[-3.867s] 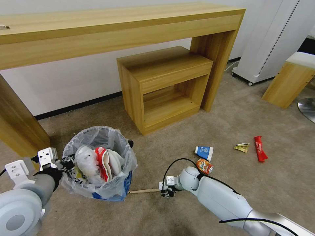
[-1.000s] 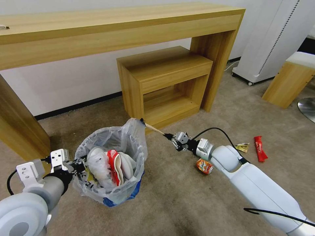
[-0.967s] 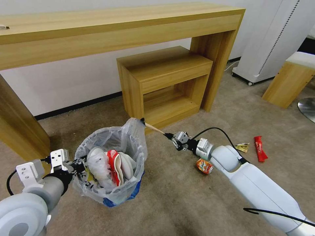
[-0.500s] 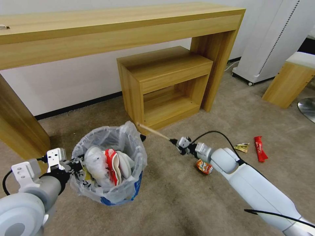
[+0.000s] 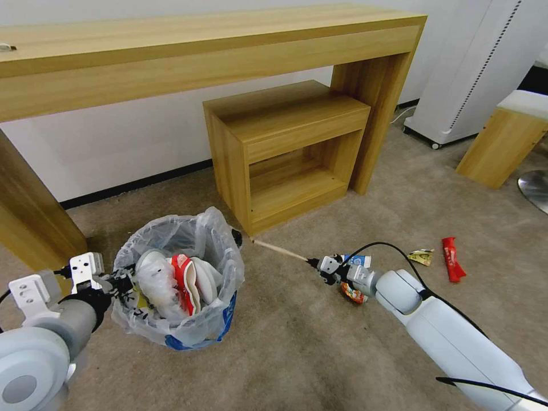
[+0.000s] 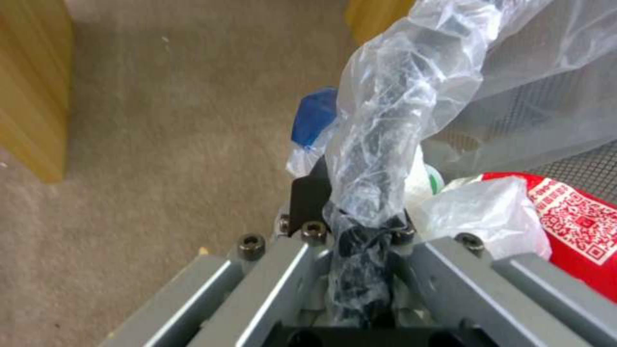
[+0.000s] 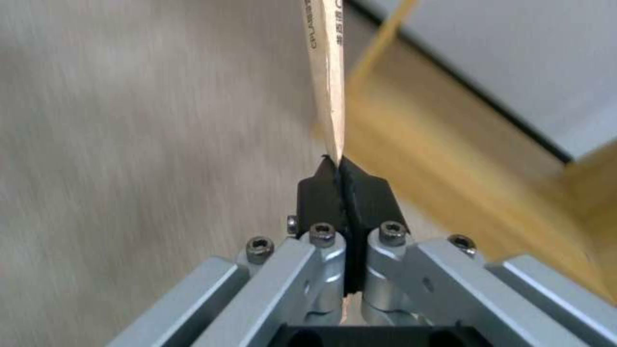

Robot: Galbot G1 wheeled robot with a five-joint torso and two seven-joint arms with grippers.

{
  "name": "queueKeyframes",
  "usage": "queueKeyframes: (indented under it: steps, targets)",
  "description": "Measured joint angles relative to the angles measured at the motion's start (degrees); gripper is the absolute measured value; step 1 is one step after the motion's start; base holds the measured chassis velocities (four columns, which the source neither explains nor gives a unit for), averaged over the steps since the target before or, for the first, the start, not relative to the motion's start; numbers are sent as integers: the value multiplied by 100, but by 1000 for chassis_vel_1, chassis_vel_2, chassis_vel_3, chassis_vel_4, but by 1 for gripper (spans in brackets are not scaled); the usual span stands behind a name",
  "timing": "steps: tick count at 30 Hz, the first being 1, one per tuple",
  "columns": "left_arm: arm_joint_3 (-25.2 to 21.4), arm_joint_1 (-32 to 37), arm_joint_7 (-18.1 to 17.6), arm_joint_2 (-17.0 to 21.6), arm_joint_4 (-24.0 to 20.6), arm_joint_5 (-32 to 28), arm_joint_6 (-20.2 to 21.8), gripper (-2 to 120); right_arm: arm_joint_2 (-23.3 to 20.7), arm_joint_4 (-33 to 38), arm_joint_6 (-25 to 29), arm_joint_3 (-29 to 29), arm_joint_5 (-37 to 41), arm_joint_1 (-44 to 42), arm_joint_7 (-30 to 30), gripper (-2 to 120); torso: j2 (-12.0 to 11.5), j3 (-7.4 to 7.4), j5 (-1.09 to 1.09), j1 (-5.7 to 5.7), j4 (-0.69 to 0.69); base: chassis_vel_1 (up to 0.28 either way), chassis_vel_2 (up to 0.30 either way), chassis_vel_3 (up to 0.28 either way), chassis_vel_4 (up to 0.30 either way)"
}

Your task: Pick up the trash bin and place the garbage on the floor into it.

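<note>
At the near left, the left claw (image 5: 117, 281) was clenched on the bag-wrapped rim of the trash bin (image 5: 177, 274), which held two white slippers (image 5: 200, 279), one red-and-white cup (image 5: 178, 273) and a wad of clear plastic. To its right, the right claw (image 5: 315, 265) was clamped on one end of a single stick (image 5: 279, 251), whose far tip pointed at the bin's rim. On the floor (image 5: 319, 342) further right lay one blue-white cup (image 5: 359, 260), one orange can (image 5: 353, 294), one yellow wrapper (image 5: 421, 257) and one red wrapper (image 5: 452, 260).
</note>
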Motion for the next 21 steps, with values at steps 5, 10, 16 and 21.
queueKeyframes:
  steps: [5, 10, 16, 21]
  targets:
    - [238, 30, 40, -45, 3, -11, 0, 1, -1, 830, 145, 41, 1271, -12, 240, 0, 0, 0, -1, 0, 0, 0, 0, 0, 0]
    - [361, 188, 159, -48, -53, -8, 0, 1, 177, 1125, 316, -115, 1950, 517, 350, 0, 0, 0, -1, 0, 1, 0, 0, 0, 0]
    - [408, 202, 223, -25, -45, -20, 0, 1, 487, 867, 351, -252, 2083, 974, 437, 0, 0, 0, -1, 0, 1, 0, 0, 0, 0]
    - [469, 130, 279, -16, 66, -32, 0, 1, 615, 962, 564, -311, 2347, 1033, 396, 0, 0, 1, -1, 0, 1, 0, 0, 0, 0]
